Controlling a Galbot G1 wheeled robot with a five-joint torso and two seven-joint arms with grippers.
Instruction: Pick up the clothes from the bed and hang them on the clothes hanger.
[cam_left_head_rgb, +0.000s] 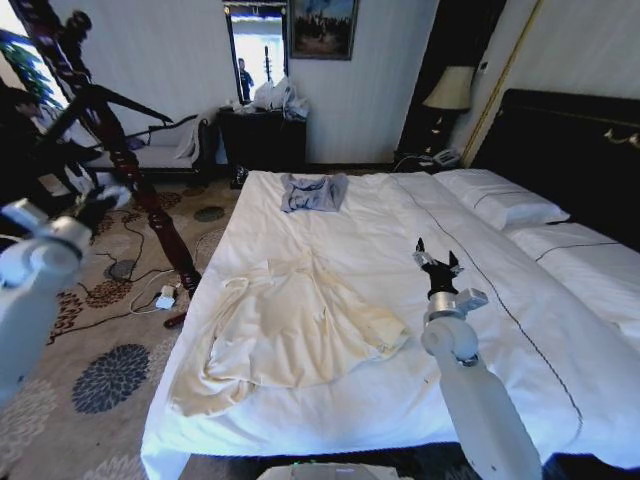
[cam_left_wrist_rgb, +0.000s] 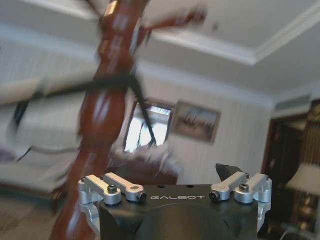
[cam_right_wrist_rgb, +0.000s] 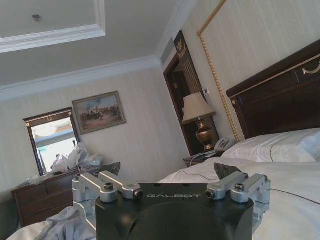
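Clothes (cam_left_head_rgb: 290, 330) flat on bed (cam_left_head_rgb: 520, 330), ungrasped. Right gripper (cam_left_head_rgb: 437, 262) wide, empty; left gripper (cam_left_head_rgb: 100, 203) wide, empty. Risk: thin fabric slipping, hanger (cam_left_wrist_rgb: 100, 85) snagging.

Two garments (cam_left_head_rgb: 290, 325) (cam_left_head_rgb: 313, 192), two pillows (cam_left_head_rgb: 500, 200) (cam_left_head_rgb: 590, 250).

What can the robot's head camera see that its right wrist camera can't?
Head camera: the cream clothes spread flat on the bed, the right tool open above the duvet, the left tool raised by the dark wooden stand, and the patterned carpet.

Right wrist camera: the ceiling.

Both: the lamp, framed painting, mirror, pillows, dark headboard and grey-blue garment.
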